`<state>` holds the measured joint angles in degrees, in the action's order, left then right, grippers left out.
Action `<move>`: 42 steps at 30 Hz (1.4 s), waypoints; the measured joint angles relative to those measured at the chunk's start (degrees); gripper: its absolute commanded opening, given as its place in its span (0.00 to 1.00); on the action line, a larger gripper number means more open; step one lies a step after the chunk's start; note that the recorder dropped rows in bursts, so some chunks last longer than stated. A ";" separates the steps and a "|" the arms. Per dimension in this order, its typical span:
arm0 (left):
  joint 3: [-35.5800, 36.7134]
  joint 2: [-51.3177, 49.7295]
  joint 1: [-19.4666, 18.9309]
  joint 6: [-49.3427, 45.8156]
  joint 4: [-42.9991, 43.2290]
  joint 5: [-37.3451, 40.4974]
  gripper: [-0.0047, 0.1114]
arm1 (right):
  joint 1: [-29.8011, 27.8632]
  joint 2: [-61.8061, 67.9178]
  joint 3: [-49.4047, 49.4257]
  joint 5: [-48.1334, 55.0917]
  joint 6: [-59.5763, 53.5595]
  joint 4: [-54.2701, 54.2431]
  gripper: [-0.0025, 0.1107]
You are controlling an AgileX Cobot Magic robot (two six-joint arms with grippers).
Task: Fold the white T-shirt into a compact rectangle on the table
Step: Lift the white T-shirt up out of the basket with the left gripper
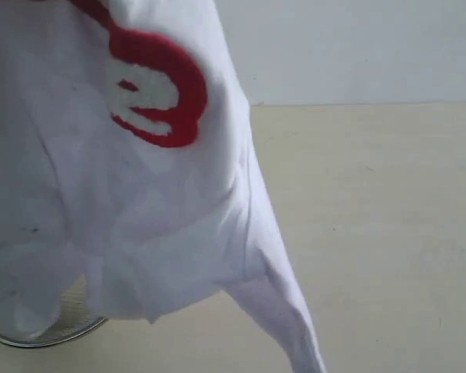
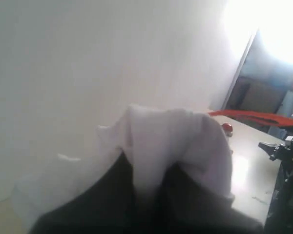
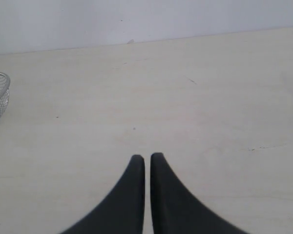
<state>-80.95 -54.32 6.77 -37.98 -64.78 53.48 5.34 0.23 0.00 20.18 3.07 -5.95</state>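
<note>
I've got the left gripper (image 2: 149, 170) clamped on the white cotton T-shirt with red lettering (image 1: 140, 225), hanging lengthwise down frame left. Right gripper (image 3: 147, 158) closed, empty, over the beige matte tabletop (image 3: 210, 97); right's lower.

My outside camera sits low and looks across the table (image 1: 373, 233) to the far wall (image 1: 357, 47). The white T-shirt (image 1: 101, 194) hangs very near its lens and fills the left side. A bit of the wire basket (image 1: 62, 330) peeks out under it, near and left. My left wrist camera looks along the left gripper (image 2: 149, 165), with the same shirt right up close. My right wrist camera looks down and forward past the right gripper (image 3: 147, 158) at bare table. It also sees the far wall and the basket's rim, like the outside camera.
</note>
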 measured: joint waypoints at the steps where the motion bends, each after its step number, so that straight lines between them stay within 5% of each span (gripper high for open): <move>1: -0.26 -0.37 0.00 -0.11 -1.05 0.00 0.08 | 0.00 0.00 0.00 0.00 0.00 0.00 0.02; 13: -9.71 -5.50 0.00 -0.14 -14.77 5.78 0.08 | 0.00 0.00 0.00 0.00 0.00 0.00 0.02; 28: -9.83 -14.60 8.59 -1.66 -16.76 4.89 0.08 | 0.00 0.00 0.00 0.00 0.00 0.00 0.02; 42: -8.75 -23.89 10.72 -6.18 -16.55 3.82 0.08 | 0.00 0.00 0.00 0.00 0.00 0.00 0.02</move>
<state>-89.70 -78.21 17.49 -44.15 -81.34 57.30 5.34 0.23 0.00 20.18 3.07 -5.95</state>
